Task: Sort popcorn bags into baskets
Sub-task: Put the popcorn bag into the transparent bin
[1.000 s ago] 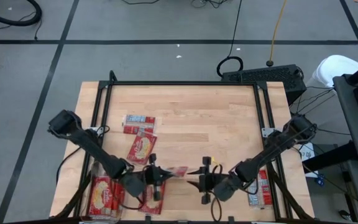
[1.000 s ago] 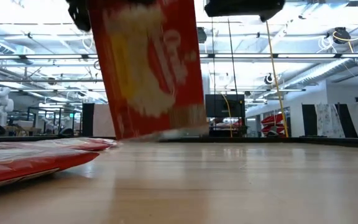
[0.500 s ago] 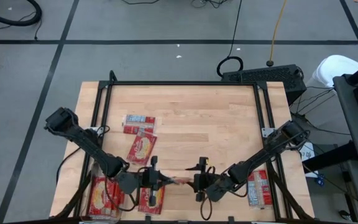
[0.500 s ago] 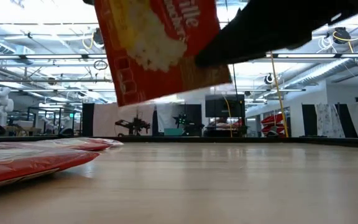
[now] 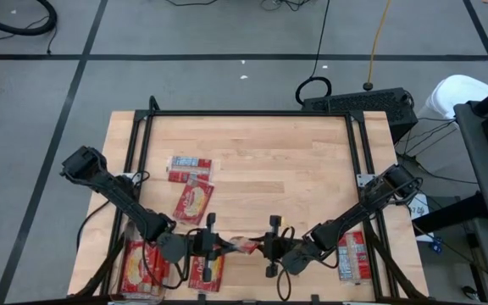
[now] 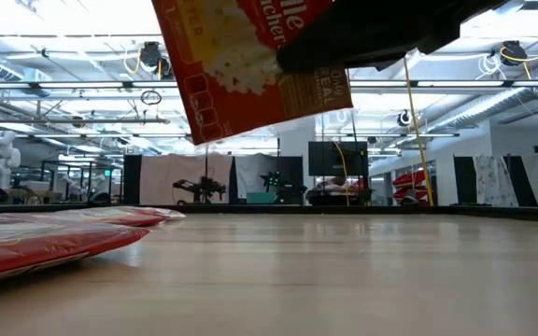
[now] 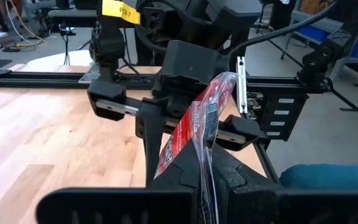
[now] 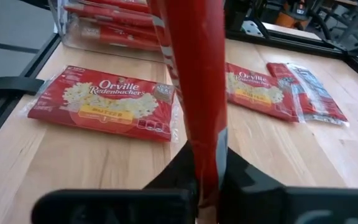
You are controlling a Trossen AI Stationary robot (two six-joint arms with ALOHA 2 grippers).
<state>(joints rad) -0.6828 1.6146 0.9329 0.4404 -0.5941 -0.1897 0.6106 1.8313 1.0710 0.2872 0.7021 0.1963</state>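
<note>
Two matte-black jointed arms run in from the table's left and right sides in the high view, with boxy housings and thin black cables. The right gripper (image 7: pixel 188 118) shows blocky black fingers, a silver rail and a yellow tag up top.

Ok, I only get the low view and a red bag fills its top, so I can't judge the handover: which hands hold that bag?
Observer: Both. The left hand and right hand are shut on opposite ends of the popcorn bag.
Operator: Where's the bin?
Observer: The clear bin sits at the table's lower left corner in the high view, with bags inside.
Operator: Any loose bags?
Observer: At least three loose bags lie left of centre.
</note>
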